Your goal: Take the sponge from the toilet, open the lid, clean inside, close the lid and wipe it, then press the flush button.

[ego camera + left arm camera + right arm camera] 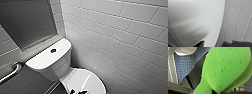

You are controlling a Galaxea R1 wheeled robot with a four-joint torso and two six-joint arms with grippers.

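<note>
Green porous sponge (rounded edges), glossy toilet.

toilet front — beyond lower edge

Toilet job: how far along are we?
Done: the sponge is off the toilet and pinched in the right gripper. In hand: the lid is down, and the pictures can't settle whether the inside has been cleaned. Probably left: the flush button, with nothing touching it.
</note>
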